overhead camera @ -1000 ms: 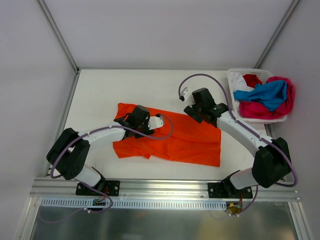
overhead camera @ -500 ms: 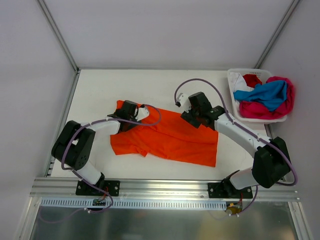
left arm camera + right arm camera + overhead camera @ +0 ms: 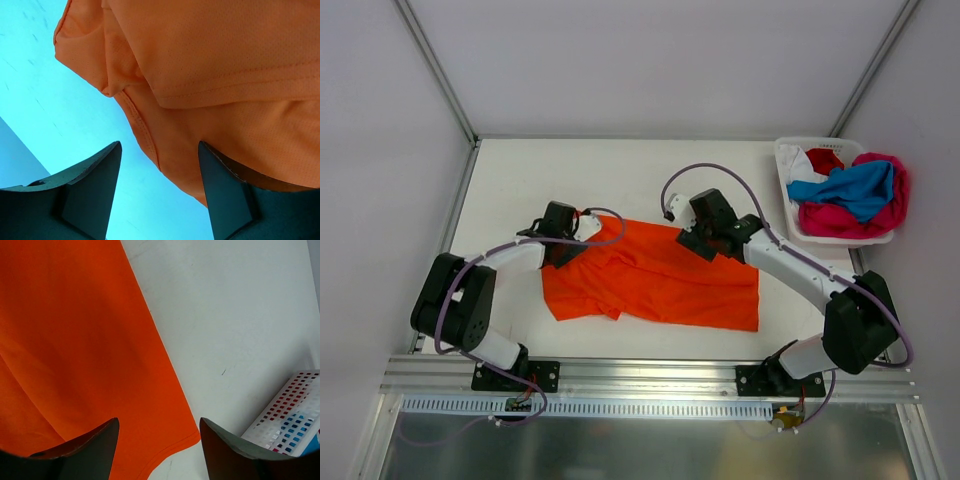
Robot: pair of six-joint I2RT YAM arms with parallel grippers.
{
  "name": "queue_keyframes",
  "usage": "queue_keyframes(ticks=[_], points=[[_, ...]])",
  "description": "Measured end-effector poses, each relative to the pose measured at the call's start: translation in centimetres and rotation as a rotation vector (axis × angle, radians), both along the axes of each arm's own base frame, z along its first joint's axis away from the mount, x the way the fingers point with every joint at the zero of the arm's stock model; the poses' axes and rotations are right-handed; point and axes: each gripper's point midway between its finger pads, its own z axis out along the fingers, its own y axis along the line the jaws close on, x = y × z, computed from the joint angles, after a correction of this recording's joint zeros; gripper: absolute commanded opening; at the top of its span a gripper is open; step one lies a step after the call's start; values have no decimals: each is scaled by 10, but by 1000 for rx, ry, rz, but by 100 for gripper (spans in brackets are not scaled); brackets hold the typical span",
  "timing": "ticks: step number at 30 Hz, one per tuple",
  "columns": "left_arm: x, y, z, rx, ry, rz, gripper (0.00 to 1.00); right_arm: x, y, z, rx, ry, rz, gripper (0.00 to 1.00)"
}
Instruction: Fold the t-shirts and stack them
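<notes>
Left gripper (image 3: pixel 159 150), fingers spread apart and holding nothing, hangs over a hemmed edge of the orange t-shirt (image 3: pixel 660 285). Right gripper (image 3: pixel 159 426), also spread and empty, sits above the shirt's far right corner. The shirt lies rumpled mid-table (image 3: pixel 520 180). The other t-shirts (image 3: pixel 850 190) are heaped in the white basket (image 3: pixel 782 160) at the right rear.

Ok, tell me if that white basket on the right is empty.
No, the white basket is heaped with crumpled t-shirts in blue, magenta-pink, red and white that spill over its rim.
</notes>
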Motion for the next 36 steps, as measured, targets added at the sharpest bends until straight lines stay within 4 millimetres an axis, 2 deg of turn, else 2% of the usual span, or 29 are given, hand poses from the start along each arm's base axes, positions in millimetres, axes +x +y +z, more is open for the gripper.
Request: queue_keyframes(ticks=[3, 7, 9, 11, 15, 17, 19, 21, 25, 28, 32, 36], points=[[-18, 3, 0, -11, 18, -6, 63, -7, -1, -8, -31, 12, 36, 69], [-43, 12, 8, -19, 8, -4, 64, -37, -6, -24, -83, 54, 133, 69], [-53, 15, 24, -38, -36, 2, 64, -53, -7, -26, -89, 66, 179, 69], [-56, 14, 49, -82, -112, 6, 65, -65, -7, -22, -83, 63, 216, 69], [-68, 1, 95, -189, -245, -50, 64, -74, 1, -11, -69, 31, 266, 69], [-76, -11, 103, -206, -261, -103, 63, -78, 5, -13, -85, 30, 290, 69], [-85, -22, 95, -197, -220, -154, 63, -84, 6, -19, -113, 39, 313, 69], [-93, -27, 77, -168, -146, -182, 63, -90, 6, -27, -146, 56, 333, 69], [-113, -20, 32, -94, 39, -185, 61, -98, 8, -39, -188, 101, 364, 69], [-121, -15, 11, -47, 139, -178, 60, -102, 9, -48, -224, 127, 385, 68], [-123, -5, -2, 21, 194, -156, 60, -97, 9, -63, -313, 125, 401, 68], [-111, 5, -4, 108, 177, -137, 60, -86, 6, -80, -404, 113, 396, 67]])
